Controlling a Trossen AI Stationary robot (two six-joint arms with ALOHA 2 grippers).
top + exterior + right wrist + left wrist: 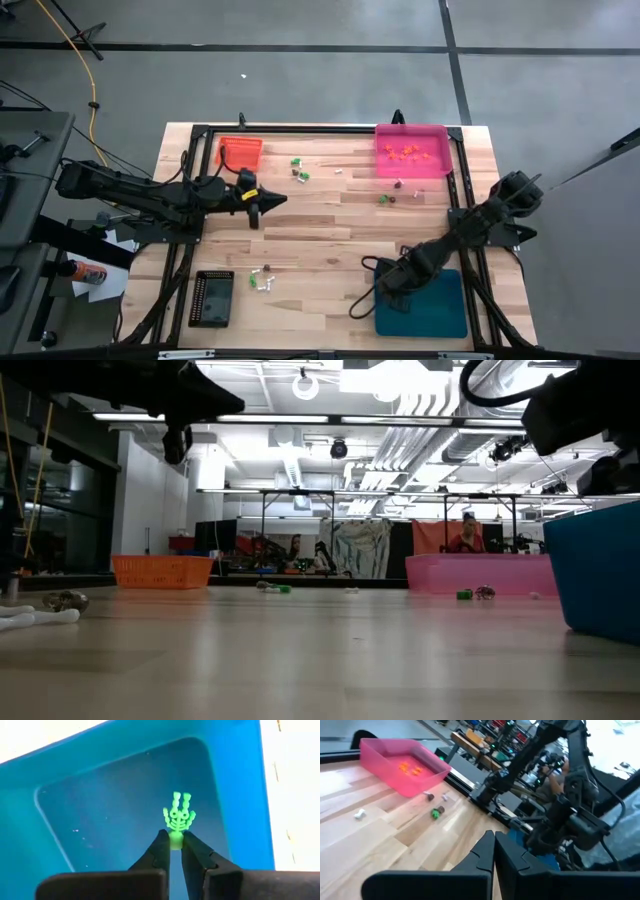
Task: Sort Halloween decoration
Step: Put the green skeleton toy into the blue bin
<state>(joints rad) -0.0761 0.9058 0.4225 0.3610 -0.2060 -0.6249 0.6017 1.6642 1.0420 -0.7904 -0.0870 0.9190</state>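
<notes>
My right gripper point(175, 842) hangs over the teal tray point(125, 800), shut on a bright green skeleton trinket point(178, 815). In the high view this gripper point(386, 290) is at the teal tray's point(430, 310) left edge. My left gripper point(266, 201) is shut and holds nothing, above the table right of the orange tray point(240, 152); its closed fingers point(494, 855) point toward the pink tray point(402, 765). Loose trinkets lie on the wood: green and white ones point(298, 170), green and brown ones point(390, 198), a small group point(262, 278). Orange trinkets point(405, 152) lie in the pink tray. My right gripper pinches the green skeleton by its lower end point(175, 836) between the two fingertips point(162, 842). The skeleton sticks out past the fingers, lifted clear above the floor of the teal tray.
A black tray point(212, 298) sits at the near left of the table. A black frame point(330, 130) runs around the work area. In the low view the teal tray point(600, 570) stands close on the right, with the pink tray point(480, 573) and orange tray point(160, 570) farther back.
</notes>
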